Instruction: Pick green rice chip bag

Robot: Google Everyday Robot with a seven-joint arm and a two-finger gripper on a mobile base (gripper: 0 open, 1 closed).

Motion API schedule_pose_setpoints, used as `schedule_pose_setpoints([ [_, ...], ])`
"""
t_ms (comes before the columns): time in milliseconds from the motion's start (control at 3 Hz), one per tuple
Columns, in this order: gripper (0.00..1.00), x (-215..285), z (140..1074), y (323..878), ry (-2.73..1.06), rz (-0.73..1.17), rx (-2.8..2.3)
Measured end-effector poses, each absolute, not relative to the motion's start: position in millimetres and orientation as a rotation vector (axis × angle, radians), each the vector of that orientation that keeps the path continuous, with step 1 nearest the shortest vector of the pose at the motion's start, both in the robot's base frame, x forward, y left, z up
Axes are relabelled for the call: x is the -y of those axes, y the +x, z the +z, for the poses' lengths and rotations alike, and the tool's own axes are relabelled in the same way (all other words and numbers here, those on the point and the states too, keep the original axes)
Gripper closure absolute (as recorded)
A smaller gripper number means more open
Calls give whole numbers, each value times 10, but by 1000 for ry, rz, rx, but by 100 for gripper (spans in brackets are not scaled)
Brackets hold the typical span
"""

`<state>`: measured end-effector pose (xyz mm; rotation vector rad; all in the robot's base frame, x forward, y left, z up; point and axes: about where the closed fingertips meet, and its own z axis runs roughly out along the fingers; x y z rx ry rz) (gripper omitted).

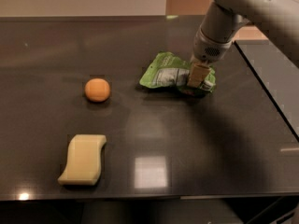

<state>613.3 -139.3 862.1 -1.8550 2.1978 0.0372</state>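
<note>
The green rice chip bag (164,72) lies crinkled on the dark table (187,139), right of centre, with its white label panel facing up. My gripper (196,77) comes down from the upper right on the grey arm (219,29) and rests on the right part of the bag, touching it. The bag's right end shows behind and beside the gripper. The bag still lies on the table.
An orange ball (97,89) sits to the left of the bag. A pale yellow sponge (83,158) lies near the front left. The table's right edge (268,94) runs diagonally close to the arm, with a lower dark surface beyond it.
</note>
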Motion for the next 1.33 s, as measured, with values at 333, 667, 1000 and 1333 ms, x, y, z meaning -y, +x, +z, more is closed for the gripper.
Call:
schedule_pose_setpoints([
  [333, 100, 1321, 8784, 5989, -1895, 41, -2155],
  [667, 100, 1241, 9021, 5843, -1935, 47, -2101],
  [1000, 100, 1218, 9278, 5718, -1959, 30, -2052],
  [1333, 100, 1215, 9502, 5619, -1977, 5, -2015],
])
